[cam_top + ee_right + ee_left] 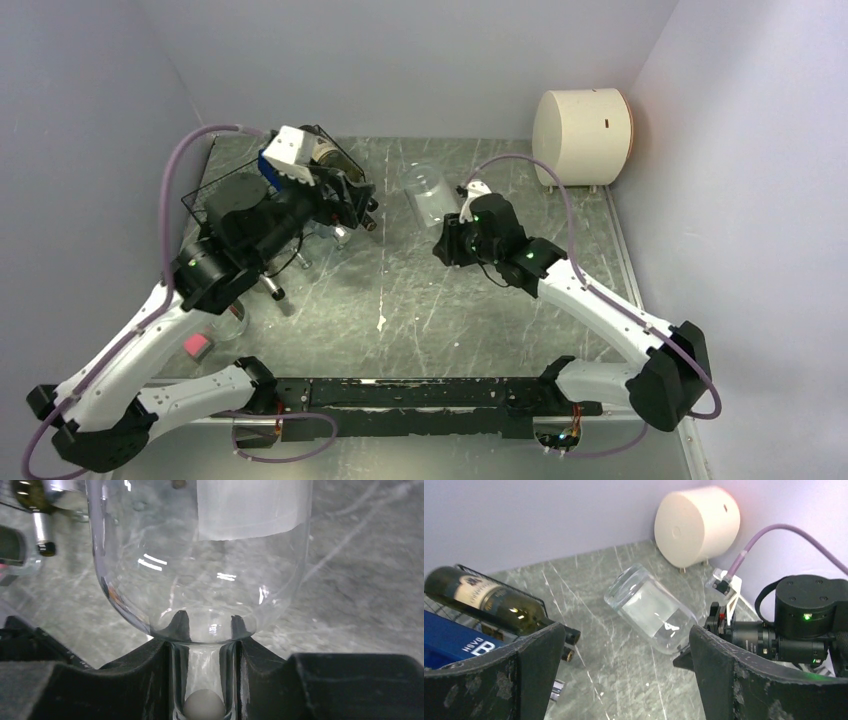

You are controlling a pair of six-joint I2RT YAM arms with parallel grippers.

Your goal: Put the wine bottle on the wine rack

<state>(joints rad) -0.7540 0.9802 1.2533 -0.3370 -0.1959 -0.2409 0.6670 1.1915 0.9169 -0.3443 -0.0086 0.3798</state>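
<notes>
- My left tool (624,652) is wide open, so the dark wine bottle (489,600) rests by itself on the wine rack (205,180), at the table's (400,300) far left corner.
- My right tool (205,647) pinches the clear bottle (200,555) by its thin neck, an easy place to hold.

grey marbled table (420,300) carries a black wine rack (205,185) far left, a cream drum (580,135) far right.

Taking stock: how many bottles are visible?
At least 5: dark green glass wine bottle and several others on the black wire rack; clear glass bottle, neck in the right end effector. Others may be hidden.
</notes>
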